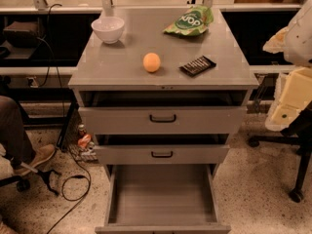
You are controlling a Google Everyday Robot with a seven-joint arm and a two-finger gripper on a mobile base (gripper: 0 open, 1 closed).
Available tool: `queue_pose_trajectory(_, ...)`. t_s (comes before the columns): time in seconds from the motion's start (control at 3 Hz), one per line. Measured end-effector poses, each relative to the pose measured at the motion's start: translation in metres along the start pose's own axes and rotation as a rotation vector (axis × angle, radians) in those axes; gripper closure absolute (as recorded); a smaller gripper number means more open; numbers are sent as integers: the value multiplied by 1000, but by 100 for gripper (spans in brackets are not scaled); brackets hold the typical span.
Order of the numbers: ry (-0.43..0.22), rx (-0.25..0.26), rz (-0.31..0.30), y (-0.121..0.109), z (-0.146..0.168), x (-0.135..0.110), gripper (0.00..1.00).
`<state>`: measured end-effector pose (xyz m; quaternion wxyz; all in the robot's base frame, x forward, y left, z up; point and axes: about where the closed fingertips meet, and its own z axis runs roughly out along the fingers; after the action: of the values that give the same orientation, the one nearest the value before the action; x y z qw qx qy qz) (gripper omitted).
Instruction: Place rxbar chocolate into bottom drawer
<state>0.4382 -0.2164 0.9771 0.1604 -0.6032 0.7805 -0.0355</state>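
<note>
The rxbar chocolate, a dark flat wrapper with pale stripes, lies on the grey cabinet top towards the front right, next to the orange ball. The bottom drawer is pulled far out and its grey floor is bare. White and cream arm parts show at the right edge, beside the cabinet and level with its top. The gripper itself is in view there.
A white bowl stands at the back left of the top and a green chip bag at the back right. The two upper drawers are slightly open. A person's leg and shoe, cables and a chair base are on the floor.
</note>
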Motion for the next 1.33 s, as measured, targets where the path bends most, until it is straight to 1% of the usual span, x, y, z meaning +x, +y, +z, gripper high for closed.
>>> queue_pose_trajectory(0.33,0,0,0,0,0,0,0)
queue_pose_trajectory(0.67,-47,7,-6,-30,13,-5,0)
queue_pose_trajectory(1.0,-94,10,-2,-67,37,-13,0)
queue_pose_trajectory(1.33,-134,7,5,-108,72,-23,0)
